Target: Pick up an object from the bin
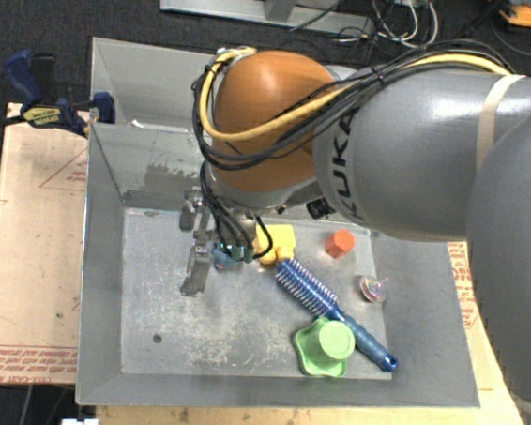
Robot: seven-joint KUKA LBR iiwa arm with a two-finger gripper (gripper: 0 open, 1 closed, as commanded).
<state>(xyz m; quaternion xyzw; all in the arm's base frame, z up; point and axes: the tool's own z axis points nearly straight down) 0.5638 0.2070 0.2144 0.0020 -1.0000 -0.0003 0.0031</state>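
Gripper (199, 268): low in the bin (102, 237), left of centre, hanging under the arm's orange cover (261, 121). We see it over bare, scuffed floor.
Grip state: we can't tell wide vs narrow from this angle.
Nearest obj: small blue object, just right of the gripper, partly under the wrist. We can't tell whether they touch.
Next nearest: yellow block, then blue brush (306, 289), lying diagonally. Its bristle head is up-left, close to the yellow block, w/ the handle running down-right toward the near wall.
Green piece (324, 346): flower-shaped, w/ a round top, lying against the brush handle in the lower-right part of the floor.
Orange cube (340, 243): small, right of the yellow block and apart from it, near the back of the floor.
Small top (371, 289): pinkish, right of the brush head and near the right wall. We can't make out more detail.
Layout: most objs sit in the right half of the bin, w/ the gripper at the left edge of the group.
Cables: yellow and black, running over the orange cover to the wrist.
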